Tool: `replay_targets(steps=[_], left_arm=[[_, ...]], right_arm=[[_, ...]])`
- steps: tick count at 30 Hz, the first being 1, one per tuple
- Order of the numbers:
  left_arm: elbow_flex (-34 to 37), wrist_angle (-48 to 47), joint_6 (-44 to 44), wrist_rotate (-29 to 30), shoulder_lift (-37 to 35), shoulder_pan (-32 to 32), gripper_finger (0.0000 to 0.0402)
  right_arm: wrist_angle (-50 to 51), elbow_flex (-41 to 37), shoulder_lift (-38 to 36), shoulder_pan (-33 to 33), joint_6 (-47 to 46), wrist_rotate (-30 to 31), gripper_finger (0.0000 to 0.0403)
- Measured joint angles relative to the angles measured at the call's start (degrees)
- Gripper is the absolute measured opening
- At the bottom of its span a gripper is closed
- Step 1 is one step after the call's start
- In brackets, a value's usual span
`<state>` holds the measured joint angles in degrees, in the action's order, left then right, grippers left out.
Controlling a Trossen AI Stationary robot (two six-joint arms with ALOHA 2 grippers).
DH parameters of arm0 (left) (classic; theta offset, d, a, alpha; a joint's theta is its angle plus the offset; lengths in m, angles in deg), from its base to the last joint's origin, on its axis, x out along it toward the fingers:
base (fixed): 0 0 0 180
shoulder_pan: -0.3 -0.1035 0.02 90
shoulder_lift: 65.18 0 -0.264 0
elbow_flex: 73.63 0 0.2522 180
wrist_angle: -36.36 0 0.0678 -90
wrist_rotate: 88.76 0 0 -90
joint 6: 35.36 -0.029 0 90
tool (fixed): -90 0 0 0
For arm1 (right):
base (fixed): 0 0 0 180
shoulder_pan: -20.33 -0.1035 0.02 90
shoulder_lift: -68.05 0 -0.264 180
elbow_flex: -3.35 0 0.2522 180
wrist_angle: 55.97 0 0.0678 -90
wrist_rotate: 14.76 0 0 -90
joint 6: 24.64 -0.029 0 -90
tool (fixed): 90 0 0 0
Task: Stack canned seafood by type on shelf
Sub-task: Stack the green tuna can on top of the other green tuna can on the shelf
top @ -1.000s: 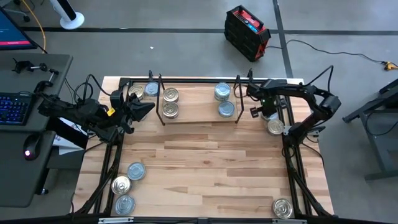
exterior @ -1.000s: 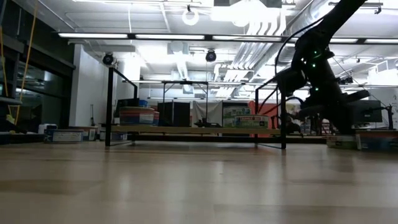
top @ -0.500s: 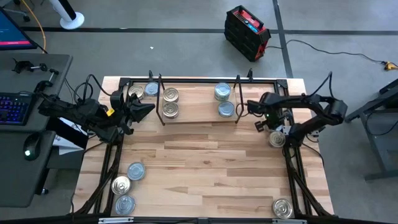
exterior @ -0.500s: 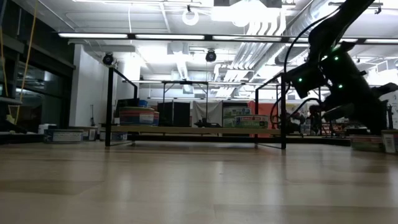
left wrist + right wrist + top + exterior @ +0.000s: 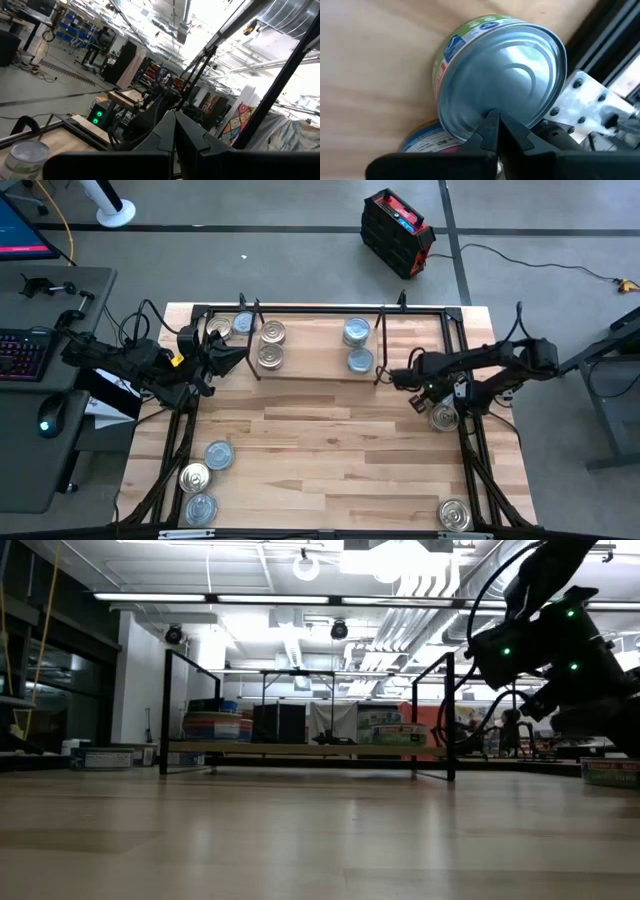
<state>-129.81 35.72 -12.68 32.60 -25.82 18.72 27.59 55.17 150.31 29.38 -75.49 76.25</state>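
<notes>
The shelf (image 5: 315, 350) stands at the table's far middle with two gold-lidded tins (image 5: 270, 344) at its left end and two silver-blue tins (image 5: 358, 347) at its right end. My right gripper (image 5: 432, 402) is shut and points steeply down at a silver-lidded tin (image 5: 505, 75) near the right edge. That tin stands on the tabletop, with another tin (image 5: 422, 140) beside it. My left gripper (image 5: 238, 356) waits shut by the shelf's left end, with two tins (image 5: 230, 325) beyond it. My right gripper has its shut fingertips (image 5: 494, 125) on the tin's silver lid, close to the rim (image 5: 480, 112). They come from above, slanting. The tin lies flat on the tabletop, not lifted.
Three loose tins (image 5: 200, 478) lie at the near left corner and one (image 5: 454, 514) at the near right corner. The black table frame (image 5: 600, 45) runs right beside the pushed tin. The middle of the tabletop (image 5: 330, 450) is bare wood.
My right gripper has swung from the far right corner toward the near edge, staying shut and rolling as it went. The silver-lidded tin under it has slid along the right edge toward the near side. The shelf has shifted slightly.
</notes>
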Motion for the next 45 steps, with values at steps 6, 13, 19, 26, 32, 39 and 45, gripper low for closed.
replay_targets(steps=[6, 13, 19, 26, 32, 39, 45], left_arm=[[0.0, 0.0, -0.1, 0.0, 0.0, 0.0, 0.0000], [0.0, 0.0, -0.2, 0.0, 0.0, 0.0, 0.0000], [0.0, 0.0, -0.2, 0.0, 0.0, 0.0, 0.0000], [0.0, 0.0, -0.2, 0.0, 0.0, 0.0, 0.0000], [0.0, 0.4, -1.8, 0.0, 0.0, 0.0, 0.0000], [0.0, 0.5, -0.9, 0.0, 0.0, 0.0, 0.0000], [0.0, -1.1, 3.6, -3.2, 0.0, 0.0, 0.0000]], right_arm=[[-0.8, 0.2, -0.1, -6.8, 2.2, -3.7, 0.0000], [-1.1, 0.2, -0.1, -12.2, 3.1, -6.7, 0.0000], [-2.9, 0.2, -0.1, -16.3, 12.0, -14.8, 0.0000], [-7.5, 0.2, -0.3, -20.7, 15.3, -17.5, 0.0000], [-16.1, 2.3, -0.3, -24.3, 15.4, -15.9, 0.0000], [-29.9, 4.4, 1.4, -28.5, 13.5, -11.7, 0.0000], [-38.4, 9.3, 8.8, -30.7, 12.3, -8.9, 0.0000]])
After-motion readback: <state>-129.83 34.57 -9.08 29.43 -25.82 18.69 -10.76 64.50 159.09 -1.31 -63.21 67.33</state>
